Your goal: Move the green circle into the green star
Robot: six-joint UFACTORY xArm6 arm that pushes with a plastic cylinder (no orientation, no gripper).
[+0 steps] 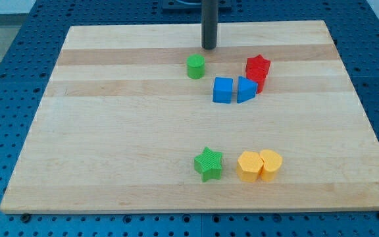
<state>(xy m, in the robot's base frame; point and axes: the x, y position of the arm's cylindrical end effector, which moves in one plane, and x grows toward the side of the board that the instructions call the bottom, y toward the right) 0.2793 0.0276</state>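
Observation:
The green circle (195, 66) sits on the wooden board near the view's top centre. The green star (208, 163) lies well below it, near the view's bottom centre. My tip (209, 47) is the lower end of the dark rod; it stands just above and slightly right of the green circle, a small gap apart from it.
A blue cube (223, 90) and a blue triangle (245, 89) lie right of and below the green circle. Two red blocks (258, 70), the upper one a star, touch the triangle's right. Two yellow blocks (260, 165) lie right of the green star. The board (110, 131) ends in blue matting.

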